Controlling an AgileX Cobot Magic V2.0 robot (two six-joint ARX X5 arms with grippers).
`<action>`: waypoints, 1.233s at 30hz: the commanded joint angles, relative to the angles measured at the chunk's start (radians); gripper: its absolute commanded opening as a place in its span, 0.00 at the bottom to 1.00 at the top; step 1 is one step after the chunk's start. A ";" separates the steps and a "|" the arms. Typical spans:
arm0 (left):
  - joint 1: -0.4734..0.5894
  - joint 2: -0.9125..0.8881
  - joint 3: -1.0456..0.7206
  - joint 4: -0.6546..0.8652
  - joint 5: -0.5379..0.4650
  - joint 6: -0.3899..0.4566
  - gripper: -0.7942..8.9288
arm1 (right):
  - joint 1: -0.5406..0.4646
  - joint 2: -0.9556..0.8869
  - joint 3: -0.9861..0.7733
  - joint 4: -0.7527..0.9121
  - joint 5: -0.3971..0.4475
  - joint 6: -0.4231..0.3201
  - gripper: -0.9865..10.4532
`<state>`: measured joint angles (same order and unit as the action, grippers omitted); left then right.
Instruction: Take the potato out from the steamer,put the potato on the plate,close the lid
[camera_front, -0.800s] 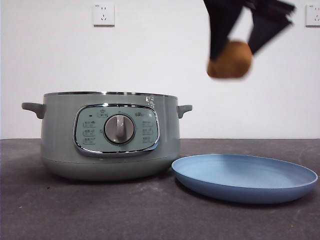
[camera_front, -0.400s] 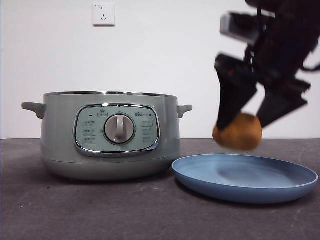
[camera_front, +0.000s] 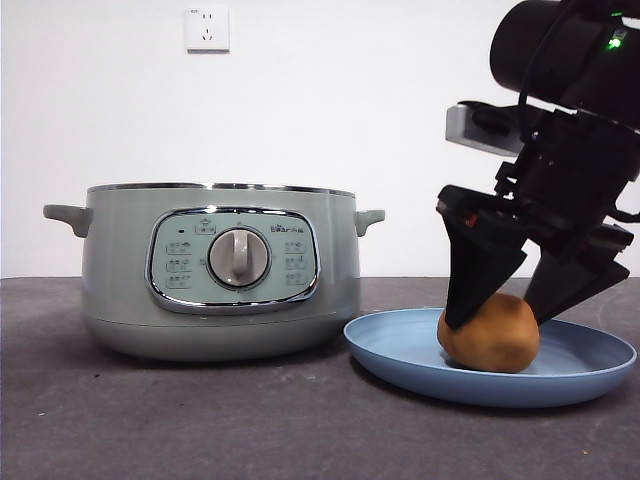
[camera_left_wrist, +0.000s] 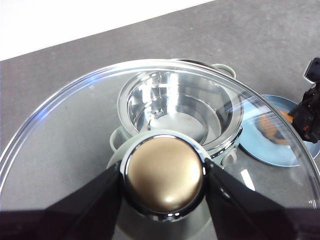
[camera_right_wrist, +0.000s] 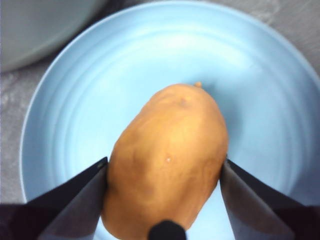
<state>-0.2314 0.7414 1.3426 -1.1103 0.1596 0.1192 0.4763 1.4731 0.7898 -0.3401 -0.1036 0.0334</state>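
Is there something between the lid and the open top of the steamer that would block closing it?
Nothing visible does. The left gripper holds the lid by its knob above the steamer, whose shiny bowl looks empty. The potato is already on the plate, in the right gripper.

Front view low at table height, looking level across at the steamer (camera_front: 220, 270) and the plate (camera_front: 400, 358), left wrist view looked down through the lid (camera_left_wrist: 65, 125) from well above, sharing both, right wrist view looked straight down, close over the plate (camera_right_wrist: 65, 100).

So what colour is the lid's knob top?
Metallic gold on the lid knob top, chrome-ringed; left wrist view.
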 joint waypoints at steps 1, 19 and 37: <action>0.003 -0.011 0.008 0.070 0.011 -0.004 0.07 | 0.000 0.012 -0.009 0.003 0.000 0.005 0.10; -0.001 0.248 0.008 0.278 0.166 0.001 0.07 | -0.011 -0.069 0.013 -0.001 0.001 0.030 0.56; -0.124 0.626 0.008 0.591 0.122 0.020 0.07 | -0.011 -0.579 0.019 -0.115 0.005 0.048 0.56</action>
<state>-0.3515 1.3663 1.3426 -0.5621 0.2832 0.1265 0.4644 0.9054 0.8043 -0.4553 -0.1017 0.0689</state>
